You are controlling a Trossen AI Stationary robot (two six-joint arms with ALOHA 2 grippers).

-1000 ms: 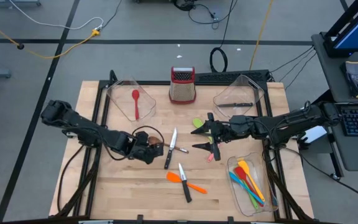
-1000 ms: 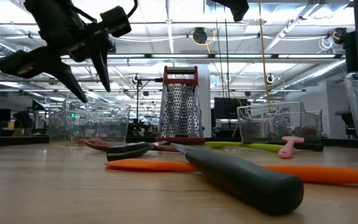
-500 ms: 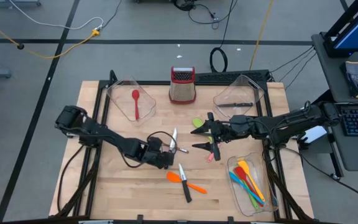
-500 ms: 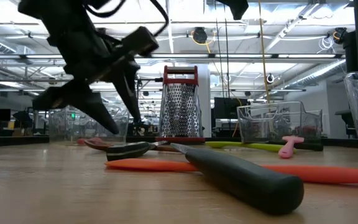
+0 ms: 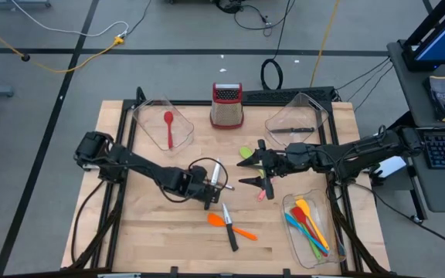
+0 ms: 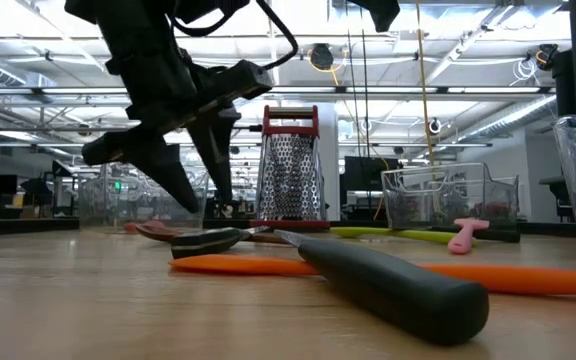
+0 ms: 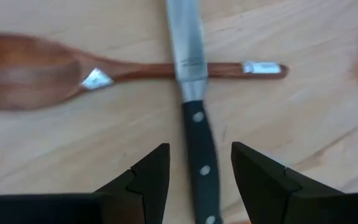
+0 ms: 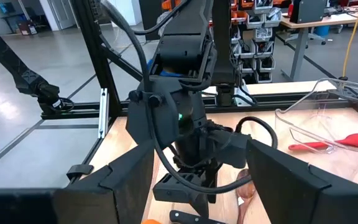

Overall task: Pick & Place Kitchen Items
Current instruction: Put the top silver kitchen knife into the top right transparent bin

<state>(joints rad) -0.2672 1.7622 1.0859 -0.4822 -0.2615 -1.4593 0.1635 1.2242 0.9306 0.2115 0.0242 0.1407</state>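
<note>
No lettering, brand, number or sign can be read in any view. A dark mark on the knife blade [image 7: 188,59] and a small pale sticker on the wooden spoon [image 7: 96,79], seen from the left wrist camera, are both too blurred to make out.

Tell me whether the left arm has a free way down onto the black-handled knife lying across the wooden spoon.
Probably yes. The left gripper hangs over the knife with its fingers open either side of the black handle. Nothing lies between them; the wooden spoon crosses under the blade, farther along.
</note>
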